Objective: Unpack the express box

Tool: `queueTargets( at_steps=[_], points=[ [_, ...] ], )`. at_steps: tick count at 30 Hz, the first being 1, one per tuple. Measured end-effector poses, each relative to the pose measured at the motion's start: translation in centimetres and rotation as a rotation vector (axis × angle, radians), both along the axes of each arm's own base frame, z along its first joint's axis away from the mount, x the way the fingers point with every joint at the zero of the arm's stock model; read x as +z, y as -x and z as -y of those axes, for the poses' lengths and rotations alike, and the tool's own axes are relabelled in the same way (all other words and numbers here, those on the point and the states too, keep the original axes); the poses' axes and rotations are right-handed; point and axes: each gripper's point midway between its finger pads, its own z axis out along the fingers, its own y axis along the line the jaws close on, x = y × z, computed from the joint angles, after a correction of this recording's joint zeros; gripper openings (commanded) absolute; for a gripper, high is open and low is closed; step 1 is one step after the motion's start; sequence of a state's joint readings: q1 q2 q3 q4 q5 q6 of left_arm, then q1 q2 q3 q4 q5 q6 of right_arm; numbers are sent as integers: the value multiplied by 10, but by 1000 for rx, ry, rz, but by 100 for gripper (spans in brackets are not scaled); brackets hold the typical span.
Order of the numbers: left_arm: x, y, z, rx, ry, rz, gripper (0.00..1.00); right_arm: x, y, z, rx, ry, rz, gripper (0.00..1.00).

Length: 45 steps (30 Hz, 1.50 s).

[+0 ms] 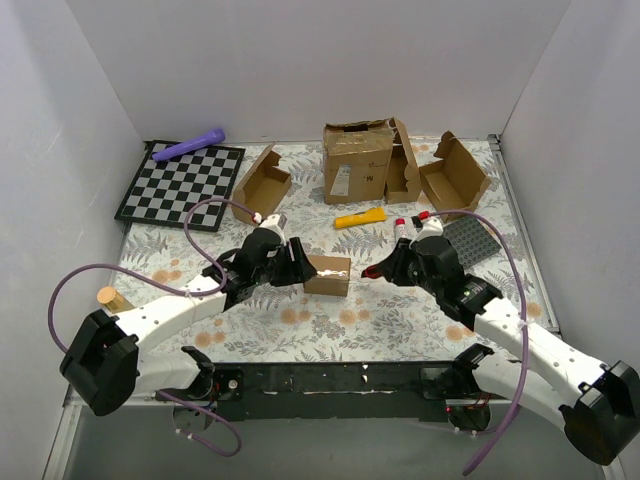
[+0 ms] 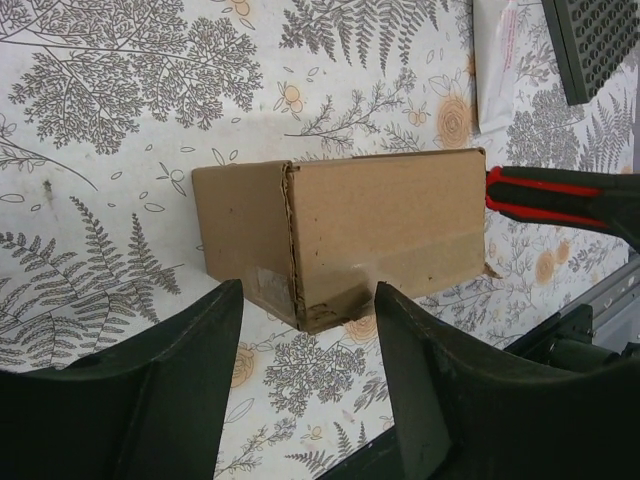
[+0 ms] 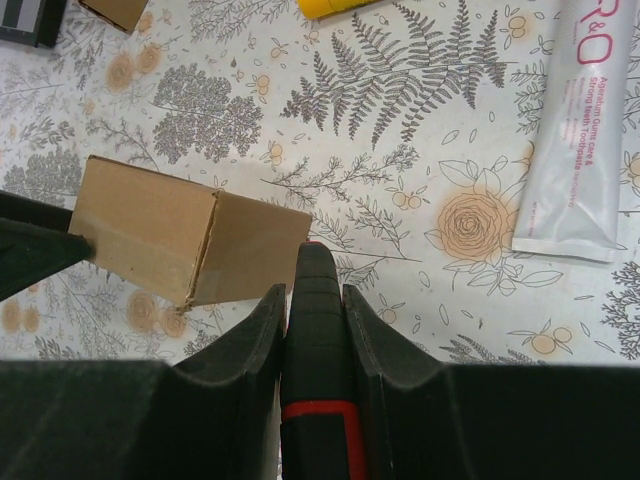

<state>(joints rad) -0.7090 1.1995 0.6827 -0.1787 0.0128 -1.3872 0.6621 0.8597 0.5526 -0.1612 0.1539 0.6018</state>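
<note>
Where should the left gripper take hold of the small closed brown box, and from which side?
Probably its left end, from the left: the express box lies flat, that end faces the open left gripper, and the right gripper holds a black and red tool at the other end.

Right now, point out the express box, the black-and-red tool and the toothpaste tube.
express box [image 2: 380, 230], left wrist view, front cardboard face.
black-and-red tool [image 3: 318, 320], right wrist view, black part above red band.
toothpaste tube [image 3: 585, 130], right wrist view, printed middle.
</note>
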Motion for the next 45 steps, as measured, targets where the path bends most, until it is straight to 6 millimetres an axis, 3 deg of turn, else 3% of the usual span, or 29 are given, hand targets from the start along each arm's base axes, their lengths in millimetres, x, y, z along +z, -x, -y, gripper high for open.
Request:
queueTargets(
  at_steps=[6,9,16,24,31,41,45],
  points=[
    [2,9,2,-13,53,-4,52,-7,-8,-11,19,2,-17,1],
    [6,11,1,-12,75,5,58,-5,-12,-15,26,-3,-11,1],
    [33,2,-11,77,111,97,65,4,-26,-25,40,0,20,1],
    [8,-4,-11,95,41,39,64,2,-29,-34,67,5,20,1],
    [12,0,-11,88,64,42,65,3,-31,-47,109,1,21,1],
    [20,-1,-25,116,18,78,86,10,-32,-51,117,-4,38,1],
    [42,-9,-24,73,-26,150,90,24,-30,-43,105,-1,80,1]
  ],
)
